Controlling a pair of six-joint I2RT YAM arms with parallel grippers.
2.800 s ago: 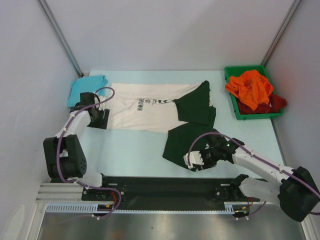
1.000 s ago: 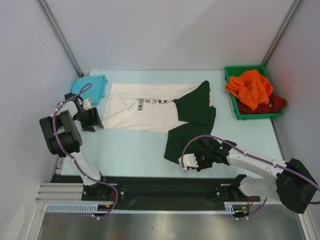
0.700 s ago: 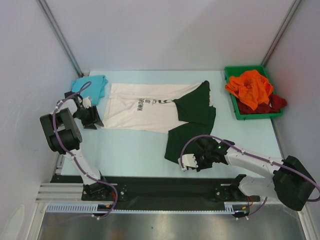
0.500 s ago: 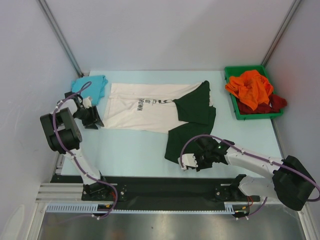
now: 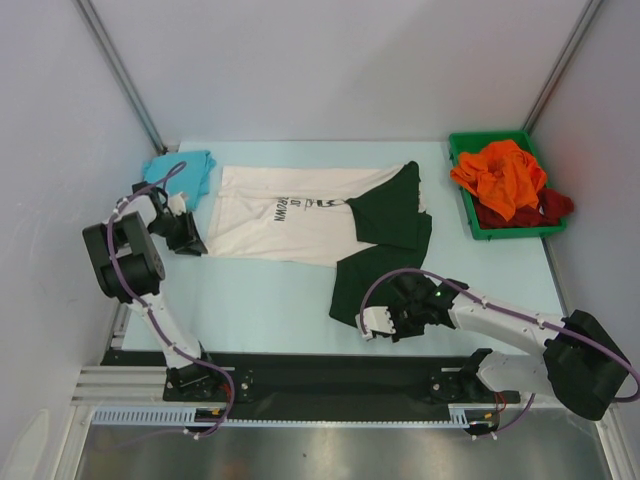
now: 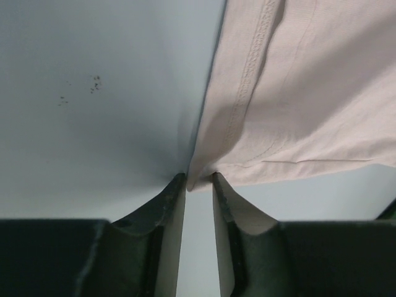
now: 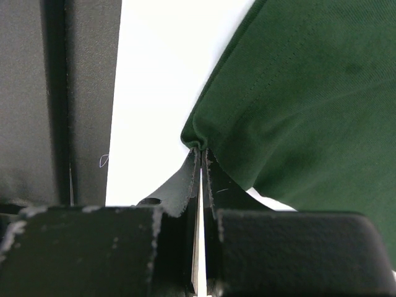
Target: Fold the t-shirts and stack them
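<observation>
We find the cream t-shirt stretched left-right across the tabletop, its near hem corner inside our barely parted left hand, its green sleeve pinched by our closed right hand.

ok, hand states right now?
Left hand: slightly open, tips at shirt corner.
Right hand: closed on green sleeve.
</observation>
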